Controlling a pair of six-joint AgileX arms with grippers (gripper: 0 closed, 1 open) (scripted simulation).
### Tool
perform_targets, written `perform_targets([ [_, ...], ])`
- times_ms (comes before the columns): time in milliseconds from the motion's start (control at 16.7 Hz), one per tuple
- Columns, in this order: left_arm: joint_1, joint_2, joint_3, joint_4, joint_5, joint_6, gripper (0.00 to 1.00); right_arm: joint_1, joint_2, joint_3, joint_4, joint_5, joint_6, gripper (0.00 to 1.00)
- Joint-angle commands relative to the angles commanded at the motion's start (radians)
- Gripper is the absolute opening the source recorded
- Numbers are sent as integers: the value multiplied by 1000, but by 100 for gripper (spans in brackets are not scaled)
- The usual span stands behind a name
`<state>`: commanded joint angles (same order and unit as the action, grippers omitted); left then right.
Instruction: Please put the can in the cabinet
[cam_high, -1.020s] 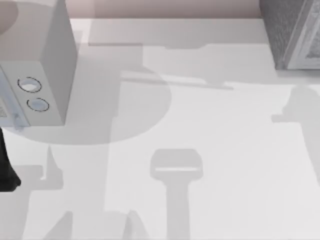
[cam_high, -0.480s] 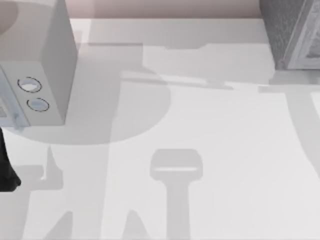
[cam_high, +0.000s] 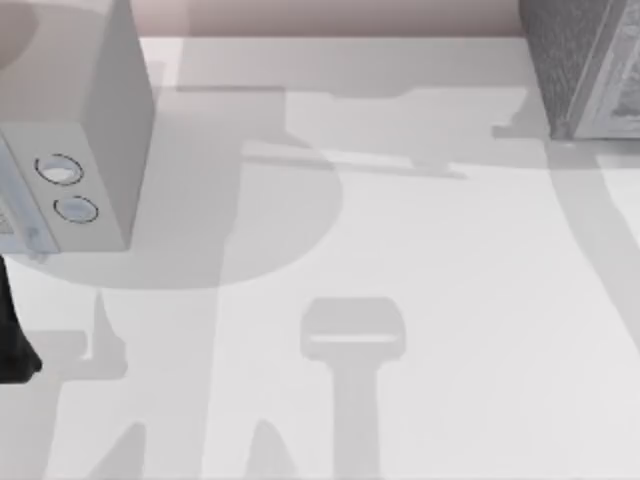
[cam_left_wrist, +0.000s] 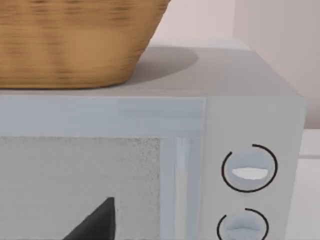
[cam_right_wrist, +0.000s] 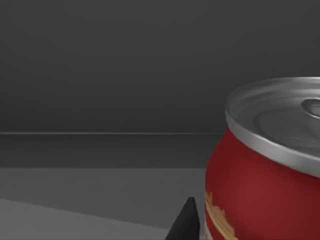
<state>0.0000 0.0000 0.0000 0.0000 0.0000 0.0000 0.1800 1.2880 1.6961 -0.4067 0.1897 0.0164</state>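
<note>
The can (cam_right_wrist: 265, 170), red with a silver top and a yellow-and-white label, sits very close in the right wrist view. My right gripper (cam_right_wrist: 200, 225) is shut on the can, and one dark fingertip (cam_right_wrist: 186, 222) shows beside it. A dark grey wall and floor lie behind the can. The cabinet (cam_high: 580, 60), dark grey and speckled with a pale front panel, stands at the table's back right corner in the top view. My left arm (cam_high: 12, 340) is parked at the left edge. My left gripper (cam_left_wrist: 95, 222) faces the front of the microwave.
A pale grey microwave (cam_high: 90, 150) with two round dials (cam_left_wrist: 248, 169) stands at the back left. A wicker basket (cam_left_wrist: 75, 40) rests on top of it. Shadows of the arms cross the white table (cam_high: 400, 250).
The right arm's shadow on the table has slid from mid right up toward the cabinet. The left arm has not moved.
</note>
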Motion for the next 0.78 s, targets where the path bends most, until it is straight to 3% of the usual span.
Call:
perform_targets([
  [780,0,0,0,0,0,0,100,-33,50,126,3,32,-11,0],
])
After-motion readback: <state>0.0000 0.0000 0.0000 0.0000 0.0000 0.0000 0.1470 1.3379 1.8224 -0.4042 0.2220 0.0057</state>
